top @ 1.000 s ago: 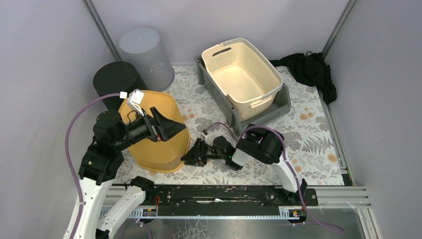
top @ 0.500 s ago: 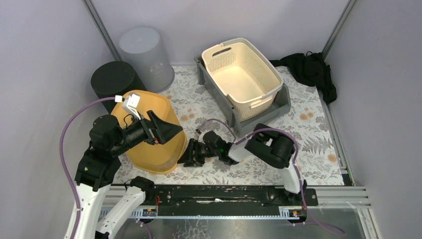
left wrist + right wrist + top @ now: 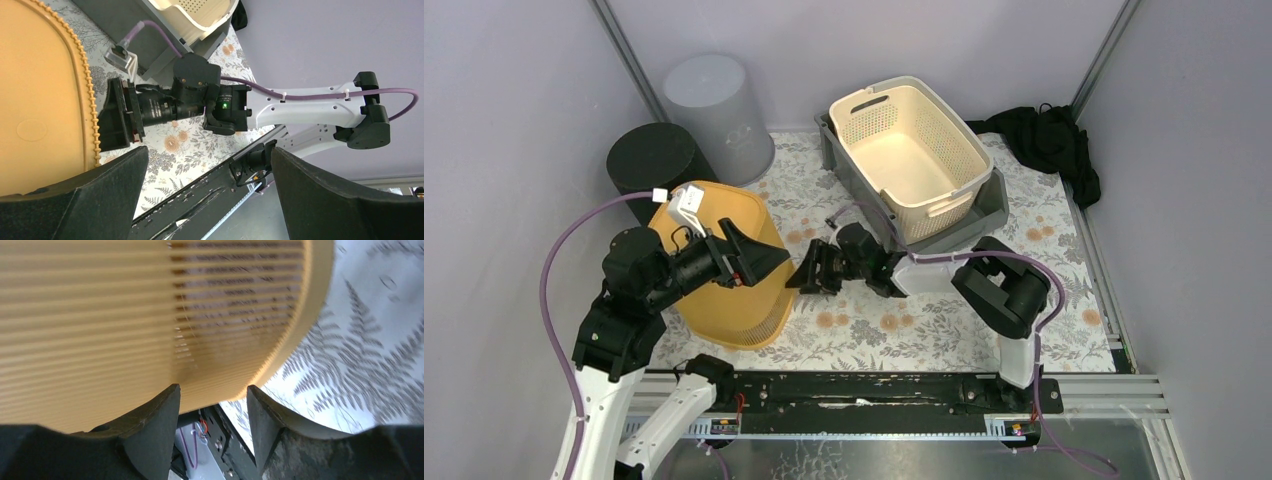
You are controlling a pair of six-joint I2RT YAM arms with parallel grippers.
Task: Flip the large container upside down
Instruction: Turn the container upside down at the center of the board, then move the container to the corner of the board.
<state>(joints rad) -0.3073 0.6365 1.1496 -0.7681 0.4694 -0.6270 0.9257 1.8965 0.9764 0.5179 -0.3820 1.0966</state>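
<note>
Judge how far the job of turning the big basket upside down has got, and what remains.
Done, it seems: the yellow basket stands base up, rim down on the table. In hand: the left hand hovers open over the base; the right hand is open beside the slatted side, gripping nothing. Left: probably pushing the basket further left with the right hand, then drawing both hands back, if the rim sits flat, which I cannot tell.

On the flowered surface [image 3: 1064, 290]: two baskets, a yellow basket [image 3: 729, 308] and a cream basket [image 3: 909, 160]; two round bins (a black bin [image 3: 649, 160], a grey bin [image 3: 719, 100]); one grey tray [image 3: 984, 212]; one black cloth [image 3: 1049, 140]; two robot arms (left arm [image 3: 619, 310], right arm [image 3: 1009, 295]).
</note>
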